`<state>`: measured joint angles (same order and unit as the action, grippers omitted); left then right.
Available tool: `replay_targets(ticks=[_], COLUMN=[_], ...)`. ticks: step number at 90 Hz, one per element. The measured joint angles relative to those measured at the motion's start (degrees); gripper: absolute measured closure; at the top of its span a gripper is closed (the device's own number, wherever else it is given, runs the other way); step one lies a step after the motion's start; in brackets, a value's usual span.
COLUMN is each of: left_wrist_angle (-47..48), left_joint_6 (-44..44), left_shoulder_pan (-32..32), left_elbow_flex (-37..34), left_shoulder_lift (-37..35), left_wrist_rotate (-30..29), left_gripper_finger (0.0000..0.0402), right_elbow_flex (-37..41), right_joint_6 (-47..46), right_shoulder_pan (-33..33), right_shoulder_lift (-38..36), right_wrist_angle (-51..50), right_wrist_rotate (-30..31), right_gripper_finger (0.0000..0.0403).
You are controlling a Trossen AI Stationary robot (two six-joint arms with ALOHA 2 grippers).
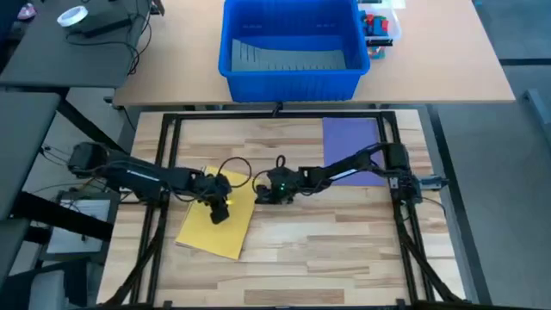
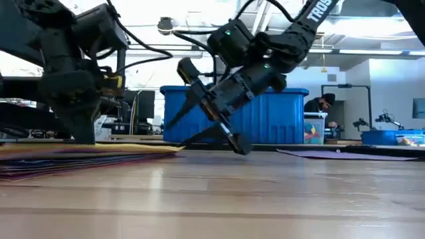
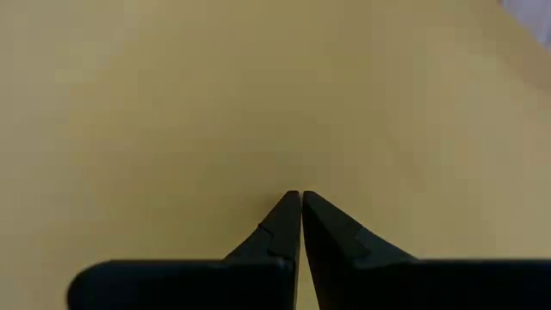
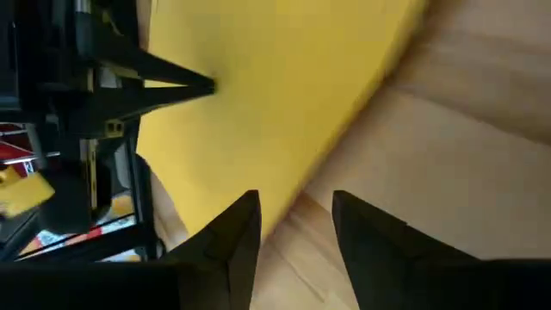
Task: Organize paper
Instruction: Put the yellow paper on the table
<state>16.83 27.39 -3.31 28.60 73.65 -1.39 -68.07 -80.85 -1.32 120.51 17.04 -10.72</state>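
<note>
A yellow sheet of paper lies flat on the wooden table, left of the middle. In the low view it tops a thin stack with darker sheets under it. My left gripper stands shut on the yellow sheet. My right gripper is open and tilted down, just right of the yellow sheet's right edge. Its fingers stand on either side of that edge, and I cannot tell whether they touch it. A purple sheet lies flat at the far right. My left gripper presses its shut fingertips down on the yellow sheet's top face, in the sheet's far right part. The fingers come from above, pointing down. The sheet lies flat under them on the stack.
A big blue bin stands on the tan table beyond the far edge, with a grey ribbed insert inside. A small clear box of coloured items sits at its right. The black frame rails border the work surface. Bare wood lies at the near right.
</note>
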Motion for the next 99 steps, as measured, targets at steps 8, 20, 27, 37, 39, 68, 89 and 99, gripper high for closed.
replay_targets(ticks=[8,20,27,37,39,68,89,99], left_wrist_angle=[-2.23,-2.67,-2.54,-2.5,-2.48,-1.7,11.58,14.91], left_joint_6=[-0.17,-0.13,-0.12,-0.1,-0.1,0.32,-0.6,-2.03], left_shoulder_pan=[0.0,0.0,0.0,0.0,0.0,0.0,0.0,0.0], left_elbow_flex=[0.05,0.07,0.07,0.07,0.07,0.04,3.8,3.89], left_shoulder_lift=[1.16,1.42,1.4,1.4,1.4,-2.01,-9.06,-12.3], left_wrist_rotate=[0.01,0.56,0.76,0.83,0.85,1.27,1.58,1.08], left_gripper_finger=[0.0402,0.0402,0.0402,0.0402,0.0402,0.0402,0.0402,0.0402], right_elbow_flex=[-1.91,-3.36,-3.39,-3.39,-3.39,-3.35,-3.11,-3.3], right_joint_6=[-1.82,-2.22,-2.19,-1.79,-1.65,2.27,16.09,25.12], right_shoulder_pan=[0.34,0.33,0.31,0.29,0.3,0.2,-0.81,-1.63], right_shoulder_lift=[2.15,3.28,3.3,3.31,3.32,3.27,-7.67,-15.49], right_wrist_angle=[-0.15,0.19,0.04,-0.04,-0.08,-0.84,-21.68,-38.26], right_wrist_rotate=[0.34,0.39,0.37,0.32,0.23,-1.59,-5.65,-9.06], right_gripper_finger=[0.0264,0.0264,0.0264,0.0275,0.0282,0.0401,0.0403,0.0403])
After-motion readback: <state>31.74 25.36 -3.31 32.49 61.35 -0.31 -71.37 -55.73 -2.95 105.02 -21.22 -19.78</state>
